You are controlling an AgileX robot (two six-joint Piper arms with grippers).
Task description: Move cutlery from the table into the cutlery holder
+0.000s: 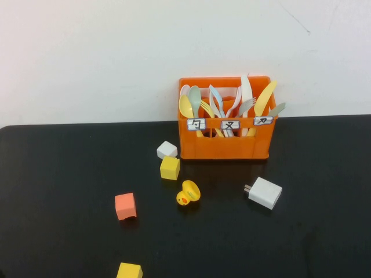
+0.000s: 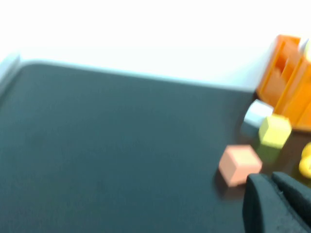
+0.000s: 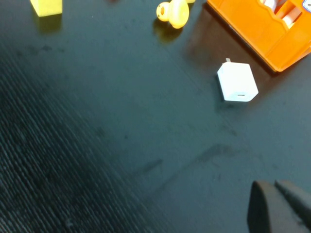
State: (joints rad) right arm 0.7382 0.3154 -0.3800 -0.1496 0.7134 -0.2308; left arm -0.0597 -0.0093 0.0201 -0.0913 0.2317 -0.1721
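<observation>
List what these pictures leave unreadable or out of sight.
- Left gripper: only dark fingertips at the left wrist view's edge, blurred; open or shut unclear. Absent from the high view.
- Right gripper: cut off by the right wrist view's corner; same doubt.
- Orange cutlery holder: its front wall hides the lower ends of the white knife and yellow knife.
- Yellow cube: cut by the high view's bottom edge.

— What is seen of the table (image 1: 64, 174)?
— A slightly glossy black top, faintly streaked in the right wrist view.
— And the cutlery holder (image 1: 225, 146)?
— Smooth orange plastic, paper-like white labels at its front rim; the yellow knife (image 1: 264, 99) and white knife (image 1: 247, 90) are seen as smooth plastic.
</observation>
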